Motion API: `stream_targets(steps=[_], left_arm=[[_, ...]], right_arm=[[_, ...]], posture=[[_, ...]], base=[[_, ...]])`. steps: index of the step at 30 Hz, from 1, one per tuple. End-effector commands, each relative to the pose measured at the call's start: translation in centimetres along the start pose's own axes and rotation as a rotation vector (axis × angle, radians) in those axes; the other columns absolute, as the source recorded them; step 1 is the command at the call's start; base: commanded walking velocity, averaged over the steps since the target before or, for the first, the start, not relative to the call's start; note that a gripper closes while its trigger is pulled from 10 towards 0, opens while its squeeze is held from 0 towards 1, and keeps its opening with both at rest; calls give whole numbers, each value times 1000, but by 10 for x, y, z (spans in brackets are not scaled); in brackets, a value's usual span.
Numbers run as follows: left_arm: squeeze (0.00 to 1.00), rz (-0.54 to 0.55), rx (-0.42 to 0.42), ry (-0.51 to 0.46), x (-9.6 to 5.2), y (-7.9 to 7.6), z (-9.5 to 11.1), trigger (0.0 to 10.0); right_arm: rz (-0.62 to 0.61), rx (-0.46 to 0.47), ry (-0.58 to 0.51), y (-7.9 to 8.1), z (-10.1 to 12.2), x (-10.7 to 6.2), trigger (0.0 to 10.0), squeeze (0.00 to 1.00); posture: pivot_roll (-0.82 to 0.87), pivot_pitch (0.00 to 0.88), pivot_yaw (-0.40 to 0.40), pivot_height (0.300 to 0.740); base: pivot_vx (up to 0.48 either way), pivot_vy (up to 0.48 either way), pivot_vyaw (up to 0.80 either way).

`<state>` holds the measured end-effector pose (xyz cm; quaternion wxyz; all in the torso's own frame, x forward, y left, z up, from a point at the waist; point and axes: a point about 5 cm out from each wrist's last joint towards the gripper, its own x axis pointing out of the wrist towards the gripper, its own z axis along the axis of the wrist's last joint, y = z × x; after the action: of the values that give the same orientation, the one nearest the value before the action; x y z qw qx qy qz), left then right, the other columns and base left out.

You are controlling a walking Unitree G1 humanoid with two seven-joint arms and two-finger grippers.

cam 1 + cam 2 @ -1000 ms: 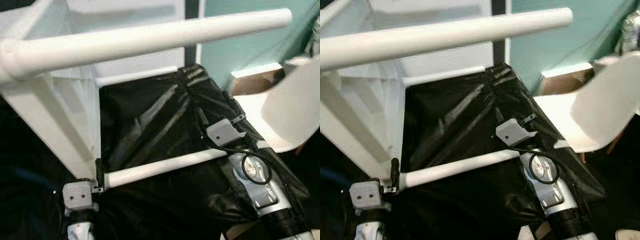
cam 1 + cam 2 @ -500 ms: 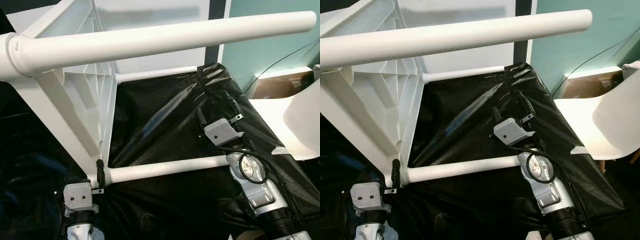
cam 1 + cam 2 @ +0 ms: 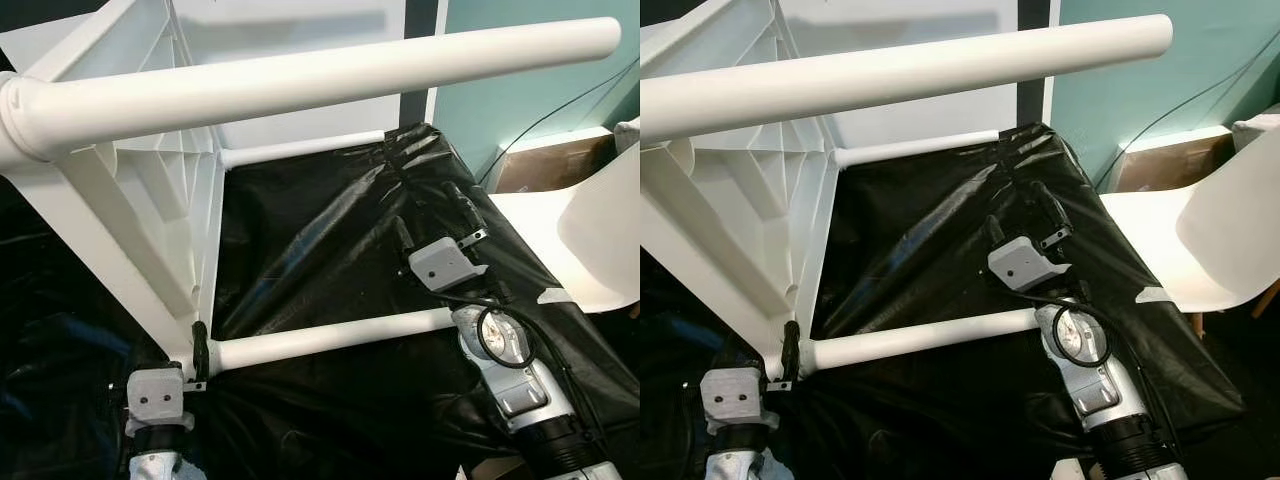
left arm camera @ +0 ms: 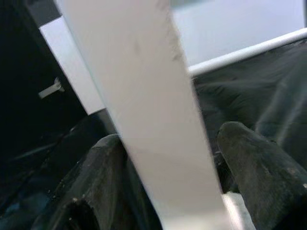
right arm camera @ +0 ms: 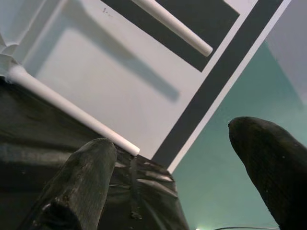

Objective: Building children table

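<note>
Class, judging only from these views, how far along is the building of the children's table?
Done: four white legs, such as the near leg, already sit in the table top, which lies tipped on the black sheet. In hand: the left gripper clamps the top's edge beside that leg; the right gripper hovers open. Left: the table isn't yet upright.

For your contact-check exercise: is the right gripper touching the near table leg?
Apart. In the right wrist view the right gripper stands open with nothing between its fingers; the head view shows the near leg lying behind it.
</note>
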<state>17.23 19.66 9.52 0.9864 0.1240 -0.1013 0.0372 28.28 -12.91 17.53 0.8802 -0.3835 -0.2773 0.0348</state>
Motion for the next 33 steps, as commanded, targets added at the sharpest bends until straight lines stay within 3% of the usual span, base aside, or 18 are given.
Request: stream_targets(steps=[1, 4, 8, 9, 10, 11, 12, 13, 15, 16, 17, 19, 24, 27, 33], left_arm=[[0, -49, 8, -20, -2, -3, 4, 10000], [0, -85, 9, -44, -1, -6, 9, 10000], [0, -82, -7, -56, 4, -7, 11, 10000], [0, -77, -13, -55, 7, -7, 10, 10000], [0, -78, -25, -50, 10, -9, 8, 10000], [0, -78, -25, -50, 10, -9, 8, 10000], [0, -81, -38, -43, 12, -13, 7, 10000], [0, -81, -38, -43, 12, -13, 7, 10000], [0, -73, -87, -27, 14, -22, 5, 10000], [0, -67, -111, -19, 14, -27, 5, 10000], [0, -67, -111, -19, 14, -27, 5, 10000], [0, -51, -144, -1, 12, -32, 3, 10000], [0, -56, -176, -1, 11, -37, 6, 10000], [0, -55, -167, 7, 11, -35, 3, 10000], [0, -29, -135, 6, 10, -28, 1, 10000]], right_arm=[[-4, -23, -28, 2, 5, 1, 10000, 0], [-11, -36, -38, 3, 5, 1, 10000, 0], [2, 11, -13, 10, 0, -1, 10000, 0], [5, 64, 23, 14, -4, -2, 10000, 0], [4, 219, 101, 18, -9, -2, 10000, 0], [4, 219, 101, 18, -9, -2, 10000, 0], [8, 402, 156, 22, -12, -2, 10000, 0], [8, 402, 156, 22, -12, -2, 10000, 0], [35, 750, 205, 28, -11, -4, 10000, 0], [52, 841, 211, 29, -10, -6, 10000, 0], [52, 841, 211, 29, -10, -6, 10000, 0], [58, 943, 219, 32, -8, -9, 10000, 0], [46, 882, 203, 30, -4, -12, 10000, 0], [33, 827, 200, 28, -6, -15, 10000, 0], [20, 806, 201, 16, -10, -22, 10000, 0]], posture=[[63, 0, 106, 740], [71, 0, 98, 740], [77, 0, 92, 740], [78, 0, 86, 740], [81, 0, 74, 740], [81, 0, 74, 740], [81, 0, 70, 740], [81, 0, 70, 740], [58, 0, 75, 740], [47, 0, 79, 740], [47, 0, 79, 740], [43, 0, 78, 740], [28, 0, 83, 740], [23, 0, 80, 740], [5, 0, 80, 740]], base=[[0, 0, 0], [0, 0, 0], [0, 0, 0], [0, 0, 0], [0, 0, 0], [0, 0, 0], [0, 0, 0], [0, 0, 0], [0, 0, 0], [0, 0, 0], [0, 0, 0], [0, 0, 0], [0, 0, 0], [0, 0, 0], [0, 0, 0]])
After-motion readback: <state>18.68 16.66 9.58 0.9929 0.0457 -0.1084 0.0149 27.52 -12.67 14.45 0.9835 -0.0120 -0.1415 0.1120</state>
